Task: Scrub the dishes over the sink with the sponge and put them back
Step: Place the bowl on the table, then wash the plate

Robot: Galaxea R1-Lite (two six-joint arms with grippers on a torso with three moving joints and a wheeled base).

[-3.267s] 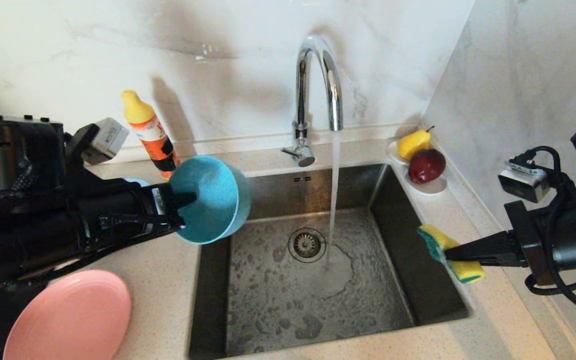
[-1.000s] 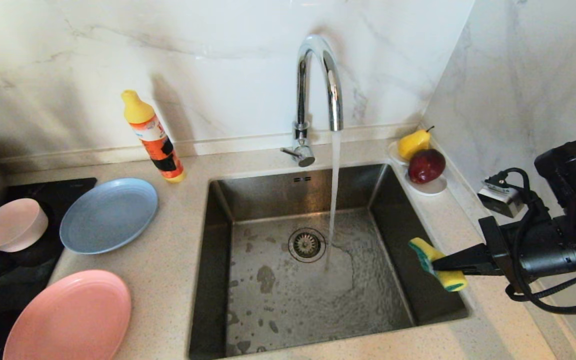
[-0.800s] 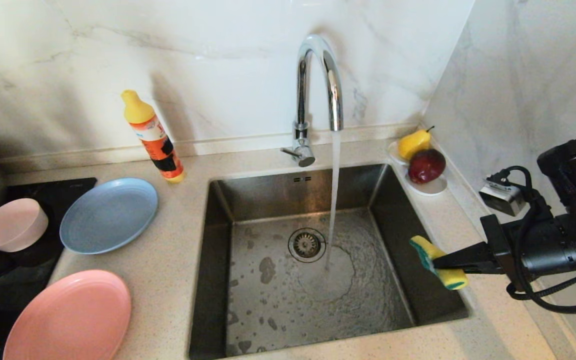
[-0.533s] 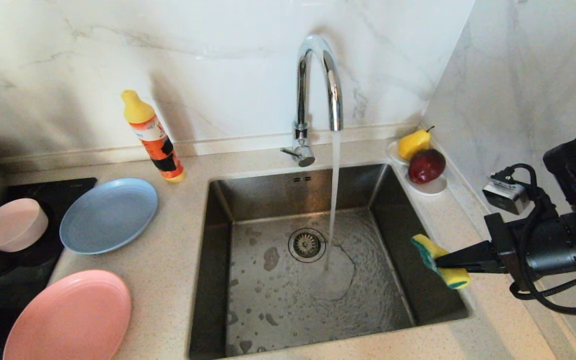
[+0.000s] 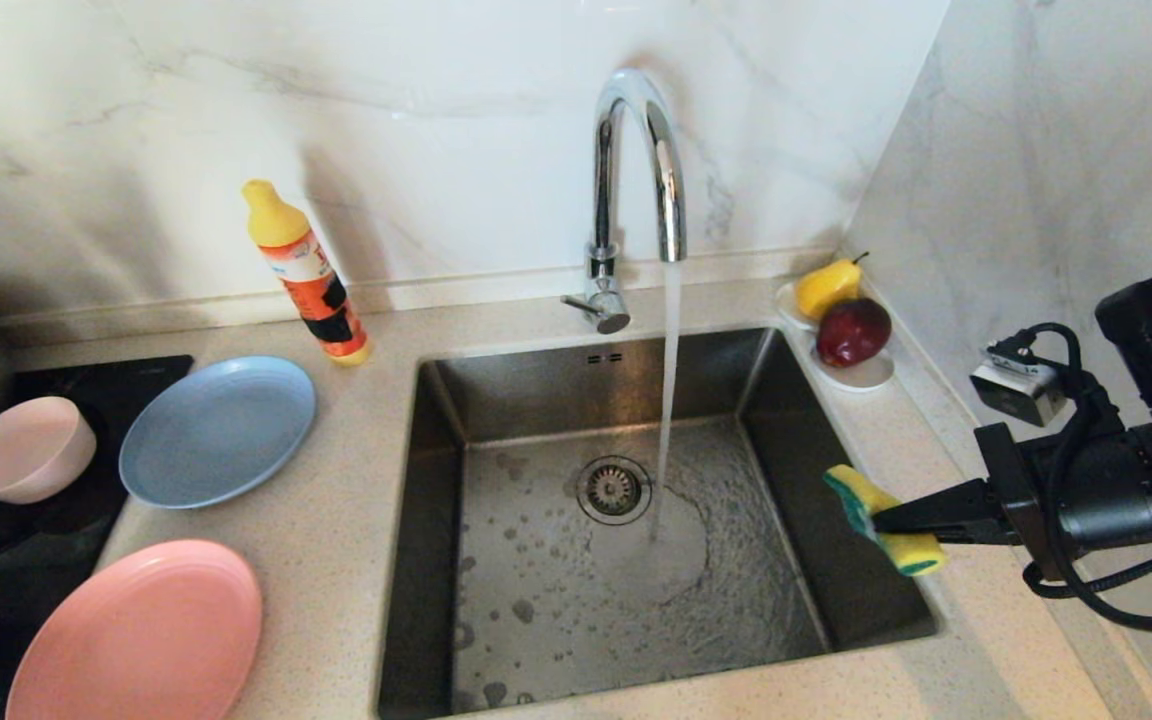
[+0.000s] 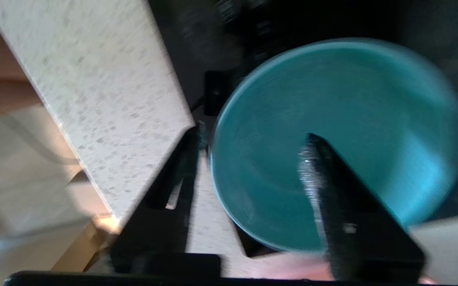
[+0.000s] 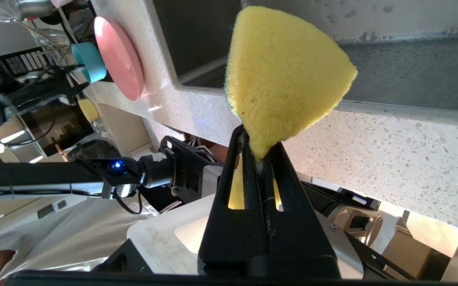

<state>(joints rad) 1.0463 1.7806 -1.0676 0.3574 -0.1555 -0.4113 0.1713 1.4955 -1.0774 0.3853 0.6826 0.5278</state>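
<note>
Right end effector [image 5: 881,520] reaches in from the right edge over the sink's [image 5: 416,560] right rim, its two black fingers pinched together on the sponge [image 5: 876,515], which bulges yellow with a green layer above the basin wall. Left end effector [image 6: 249,159] sits over the table's left end, out of the head view; its fingers stand apart, one outside the teal bowl [image 6: 332,139] and one over its inside, gripping nothing.

Water runs from the chrome faucet [image 5: 636,170] onto the sink floor beside the round drain [image 5: 614,489]. On the table [image 5: 336,520] left of the sink lie the grey-blue plate [image 5: 218,430], the salmon-pink plate [image 5: 136,635] nearer the front, and the pale pink bowl [image 5: 24,448] on a dark stovetop [image 5: 86,520]. An orange bottle [image 5: 306,275] stands by the wall. A pear [image 5: 826,285] and a red apple [image 5: 852,332] rest on a white dish [image 5: 866,372] at the sink's far right corner.
</note>
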